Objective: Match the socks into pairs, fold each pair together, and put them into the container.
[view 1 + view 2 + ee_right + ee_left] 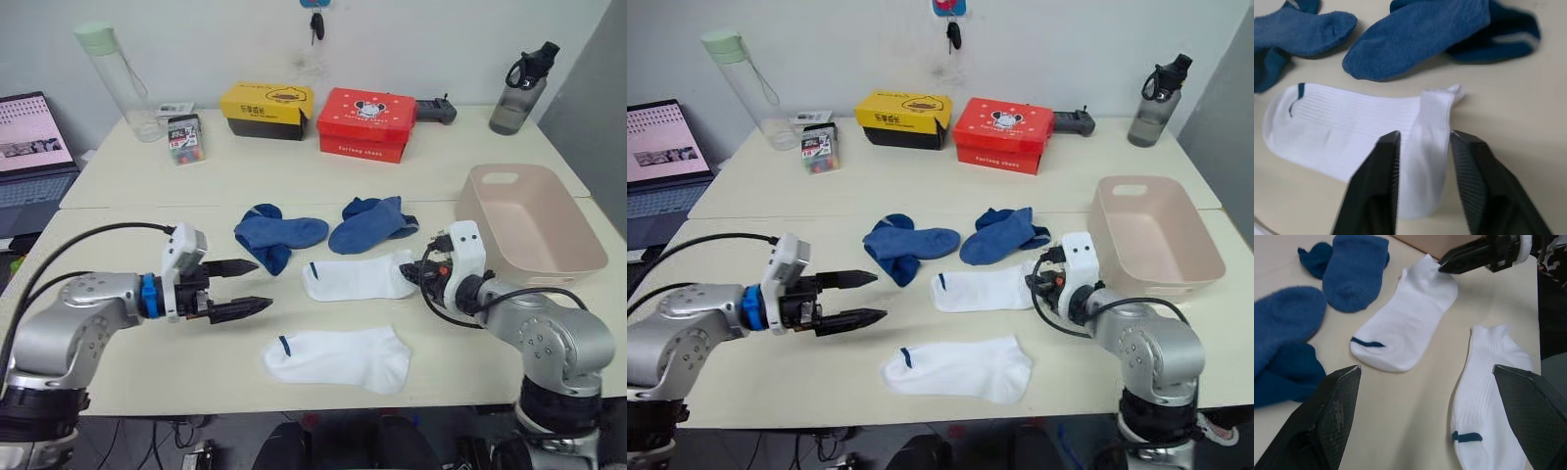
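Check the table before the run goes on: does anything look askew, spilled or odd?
Nothing spilled or damaged. The tub is empty. The upper white sock's cuff is bunched between the right gripper's open fingers. The blue socks lie in two rumpled heaps.

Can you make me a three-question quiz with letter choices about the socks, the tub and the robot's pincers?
1. Where is the container?
A. On the robot's right side of the table
B. Next to the laptop
C. On top of the red box

2. How many white socks lie on the table?
A. One
B. Two
C. Four

3. What is the right pincer doing?
A. Resting inside the tub
B. Holding a blue sock
C. Open around the cuff end of a white sock

Answers:
1 A, it sits at the right, beyond the right arm.
2 B, one lies near the blue socks, another white sock nearer the robot.
3 C, its fingers straddle the white cuff.
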You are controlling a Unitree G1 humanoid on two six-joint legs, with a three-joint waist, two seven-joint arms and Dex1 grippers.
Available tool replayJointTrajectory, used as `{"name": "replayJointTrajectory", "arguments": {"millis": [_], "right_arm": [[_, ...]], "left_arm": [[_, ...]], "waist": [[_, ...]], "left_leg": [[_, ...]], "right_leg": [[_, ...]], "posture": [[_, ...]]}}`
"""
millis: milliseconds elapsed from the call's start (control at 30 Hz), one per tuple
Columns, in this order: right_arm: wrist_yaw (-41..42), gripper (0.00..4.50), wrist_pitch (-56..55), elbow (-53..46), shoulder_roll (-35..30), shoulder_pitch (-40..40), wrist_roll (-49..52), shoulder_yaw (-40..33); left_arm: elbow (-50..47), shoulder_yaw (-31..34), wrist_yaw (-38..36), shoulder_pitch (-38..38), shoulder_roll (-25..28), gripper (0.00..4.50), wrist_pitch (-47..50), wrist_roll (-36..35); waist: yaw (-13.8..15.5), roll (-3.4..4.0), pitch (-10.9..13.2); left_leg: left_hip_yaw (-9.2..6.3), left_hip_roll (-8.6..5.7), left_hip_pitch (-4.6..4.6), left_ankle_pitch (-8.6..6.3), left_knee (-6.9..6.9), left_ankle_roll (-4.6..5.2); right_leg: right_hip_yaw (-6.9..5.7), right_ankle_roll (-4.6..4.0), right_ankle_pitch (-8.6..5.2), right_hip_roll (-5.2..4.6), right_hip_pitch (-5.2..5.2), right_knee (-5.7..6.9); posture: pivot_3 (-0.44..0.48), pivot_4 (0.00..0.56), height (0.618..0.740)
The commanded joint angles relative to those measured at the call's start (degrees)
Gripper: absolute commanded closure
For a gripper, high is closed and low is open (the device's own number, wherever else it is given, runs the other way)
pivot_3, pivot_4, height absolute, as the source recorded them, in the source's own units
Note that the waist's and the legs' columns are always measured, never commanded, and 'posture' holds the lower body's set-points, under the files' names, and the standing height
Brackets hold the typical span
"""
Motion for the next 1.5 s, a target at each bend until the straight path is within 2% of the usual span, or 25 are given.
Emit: {"name": "replayJointTrajectory", "arguments": {"millis": [33,100,233,367,533,800,900,933,1033,1333,1367,1500], "right_arm": [[2.69,1.35,-7.61,-1.63,-3.51,1.43,-0.49,1.39],[3.79,0.68,-11.23,-0.60,-5.28,2.23,-0.92,2.37],[4.10,0.68,-16.12,2.71,-6.25,3.04,-2.12,4.46],[3.66,0.68,-19.90,6.03,-6.75,3.48,-4.45,6.76],[3.75,0.68,-21.60,10.94,-6.11,2.55,-5.29,7.17],[3.72,0.68,-23.57,17.41,-4.74,1.23,-5.89,7.70],[4.28,0.64,-23.62,19.39,-4.42,1.07,-5.99,7.89],[4.56,0.64,-23.66,19.58,-4.47,1.00,-6.01,8.05],[4.92,1.21,-23.30,19.83,-4.23,0.59,-5.75,7.92],[5.64,4.30,-22.02,17.58,-4.23,1.52,-4.76,7.69],[5.68,4.49,-21.79,17.12,-4.19,1.69,-4.56,7.60],[5.93,4.49,-20.62,14.53,-4.18,2.67,-3.14,7.21]], "left_arm": [[-3.46,-1.29,4.32,0.29,-1.04,0.00,4.74,-1.07],[-3.63,-2.37,8.78,-0.02,-3.44,0.00,7.58,-0.77],[-1.83,-4.85,17.30,-2.19,-8.44,0.00,9.49,2.86],[0.45,-6.96,22.53,-4.43,-12.26,0.00,9.74,5.88],[5.01,-8.40,25.99,-7.95,-16.80,0.00,10.62,7.82],[8.94,-10.49,29.01,-11.23,-20.73,0.00,14.38,9.01],[10.29,-11.59,29.21,-11.68,-21.97,0.55,14.28,10.07],[10.85,-11.85,29.18,-11.84,-22.45,0.91,14.26,10.26],[11.89,-12.77,28.25,-12.27,-23.29,1.69,14.01,10.82],[12.79,-13.05,24.16,-12.71,-23.03,4.29,12.14,11.49],[12.84,-12.79,23.63,-12.73,-22.77,4.48,11.99,11.33],[12.50,-11.87,21.37,-12.35,-21.96,4.48,11.75,10.32]], "waist": [[-0.03,-0.01,0.00],[-0.01,0.00,0.00],[0.03,-0.02,0.00],[0.04,-0.04,-0.01],[0.15,-0.05,-0.02],[0.23,-0.05,-0.08],[0.41,-0.05,-0.12],[0.42,-0.05,-0.12],[0.53,-0.04,-0.15],[0.55,-0.03,-0.16],[0.54,-0.03,-0.16],[0.47,-0.03,-0.15]], "left_leg": [[-0.01,0.01,0.01,0.00,0.00,0.00],[-0.01,0.01,0.03,0.00,0.00,0.01],[0.00,0.01,0.06,0.01,0.03,0.03],[0.00,0.01,0.04,0.03,0.05,0.03],[0.02,0.00,0.03,0.04,0.06,0.02],[-0.01,-0.01,0.09,0.10,0.12,0.06],[-0.02,-0.03,0.09,0.11,0.13,0.07],[-0.01,-0.04,0.09,0.12,0.13,0.06],[-0.02,-0.05,0.09,0.12,0.14,0.06],[-0.02,-0.06,0.06,0.12,0.13,0.05],[-0.02,-0.05,0.06,0.12,0.13,0.06],[-0.02,-0.05,0.06,0.12,0.13,0.06]], "right_leg": [[-0.01,0.00,0.00,0.01,0.02,0.00],[0.00,0.00,0.00,0.02,0.03,0.03],[0.01,0.00,0.00,0.03,0.08,0.06],[-0.01,0.00,0.00,0.04,0.08,0.05],[-0.01,0.00,0.00,0.03,0.09,0.03],[-0.04,0.01,0.03,0.03,0.19,0.09],[-0.05,0.03,0.04,0.02,0.22,0.09],[-0.05,0.03,0.04,0.01,0.22,0.07],[-0.06,0.03,0.04,0.00,0.25,0.06],[-0.07,0.03,0.04,-0.03,0.22,0.00],[-0.07,0.03,0.04,-0.03,0.22,0.00],[-0.07,0.03,0.04,-0.02,0.22,0.01]], "posture": [[0.000,0.150,0.740],[0.000,0.150,0.740],[0.000,0.150,0.740],[0.000,0.150,0.740],[0.000,0.150,0.740],[0.000,0.150,0.740],[0.000,0.150,0.740],[0.000,0.150,0.740],[0.000,0.150,0.740],[0.000,0.150,0.740],[0.000,0.150,0.740],[0.000,0.150,0.740]]}}
